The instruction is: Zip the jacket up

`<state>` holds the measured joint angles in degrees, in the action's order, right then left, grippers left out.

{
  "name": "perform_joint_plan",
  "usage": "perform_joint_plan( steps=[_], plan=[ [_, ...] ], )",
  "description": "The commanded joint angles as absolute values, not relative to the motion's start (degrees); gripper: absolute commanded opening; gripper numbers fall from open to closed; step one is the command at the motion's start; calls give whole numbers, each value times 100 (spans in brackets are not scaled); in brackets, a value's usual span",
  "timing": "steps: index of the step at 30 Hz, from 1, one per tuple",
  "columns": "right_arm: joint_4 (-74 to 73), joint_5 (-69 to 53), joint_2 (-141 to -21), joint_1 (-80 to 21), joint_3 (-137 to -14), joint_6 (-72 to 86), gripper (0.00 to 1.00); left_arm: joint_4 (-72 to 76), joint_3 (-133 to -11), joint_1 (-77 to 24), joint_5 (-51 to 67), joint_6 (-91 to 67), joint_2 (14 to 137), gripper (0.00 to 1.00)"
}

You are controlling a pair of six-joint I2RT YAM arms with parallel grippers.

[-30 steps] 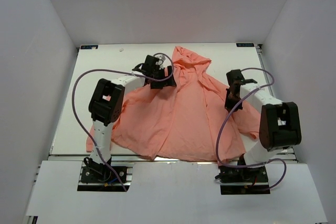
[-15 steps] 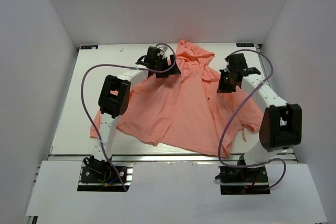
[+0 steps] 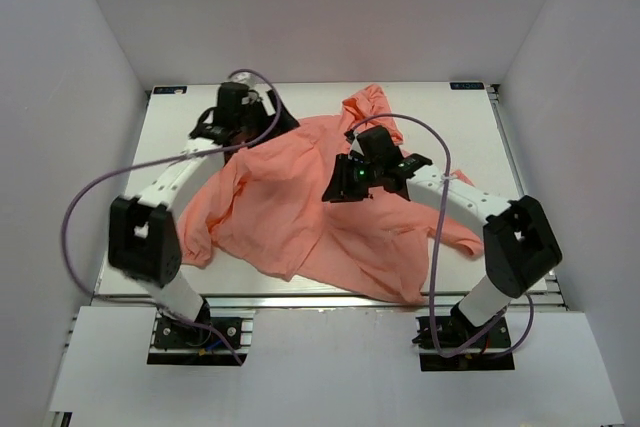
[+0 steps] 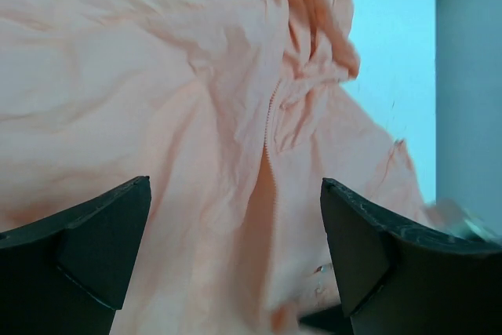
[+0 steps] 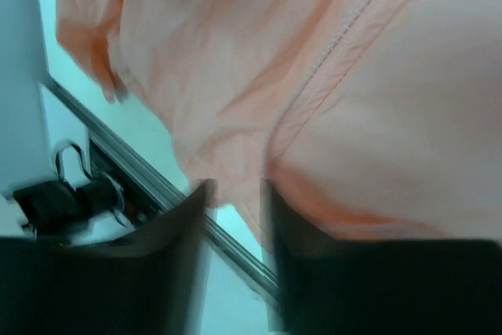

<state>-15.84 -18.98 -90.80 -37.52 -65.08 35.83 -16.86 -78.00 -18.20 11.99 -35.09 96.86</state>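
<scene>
The salmon-pink jacket (image 3: pixel 290 207) lies crumpled across the table, hood (image 3: pixel 375 107) at the far side. My left gripper (image 3: pixel 278 125) hovers at the jacket's far left edge, jaws wide open with nothing between them. In the left wrist view the jacket (image 4: pixel 157 100) fills the frame, and its zipper (image 4: pixel 271 127) runs down between the left gripper's (image 4: pixel 235 225) fingers toward the hood (image 4: pixel 314 13). My right gripper (image 3: pixel 335 190) is over the jacket's middle. The right wrist view is blurred; the right gripper (image 5: pixel 235 217) has its jaws apart at a jacket (image 5: pixel 392 115) edge, a zipper line (image 5: pixel 345 29) above.
The white table (image 3: pixel 470 117) is boxed in by pale walls on three sides. Its near metal rail (image 5: pixel 227 245) shows below the right fingers. Purple cables (image 3: pixel 435 237) loop from both arms over the fabric.
The right gripper has swung from the jacket's right side to its middle and opened from shut. The left arm swung left. The jacket lies in about the same place, a little more rumpled.
</scene>
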Motion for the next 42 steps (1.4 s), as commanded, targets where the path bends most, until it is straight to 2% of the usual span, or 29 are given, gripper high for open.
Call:
perform_joint_plan(
  steps=[1,4,9,12,13,20,25,27,28,32,34,36,39,42],
  plan=[
    [-1211,-1698,-9141,-3919,-7004,3922,68,-2389,-7401,-1758,300,-3613,8730,98],
    [-1676,-1363,-8825,-4069,-6918,3343,89,-2742,-7032,-1758,97,-3507,8255,98],
    [-2784,-205,-7825,-4061,-6251,2602,89,-2689,-6320,-1758,377,-3384,7831,98],
    [-3725,1313,-7306,-4043,-5706,2811,89,-2795,-6021,-1758,456,-3480,7805,98],
    [-3857,1458,-7182,-3999,-5530,2856,89,-2778,-5820,-1767,544,-3498,7796,98],
    [-3525,396,-6741,-3639,-4423,3023,89,-2110,-4827,-1758,1160,-3674,7611,98],
    [-2989,553,-7066,-3621,-4122,3304,87,-2101,-4667,-1758,1178,-3683,7603,98],
    [-2910,632,-7311,-3630,-4113,3348,82,-2092,-4641,-1767,1160,-3674,7594,98],
    [-2874,633,-7382,-3630,-4122,3366,76,-2100,-4649,-1758,1151,-3674,7585,98],
    [-2638,537,-7515,-3630,-3999,3332,70,-2101,-4641,-1758,1108,-3683,7506,98],
    [-2427,370,-7453,-3630,-3798,3331,55,-2100,-4632,-1758,1116,-3709,7480,98],
    [-2242,229,-7366,-3630,-3736,3348,19,-2118,-4649,-1758,1177,-3718,7453,98],
    [-2180,106,-7155,-3630,-3744,3244,0,-2136,-4684,-1758,1213,-3718,7357,98],
    [-2101,-200,-6786,-3674,-3884,2963,0,-2180,-4746,-1758,1204,-3709,7208,98]
  ],
)
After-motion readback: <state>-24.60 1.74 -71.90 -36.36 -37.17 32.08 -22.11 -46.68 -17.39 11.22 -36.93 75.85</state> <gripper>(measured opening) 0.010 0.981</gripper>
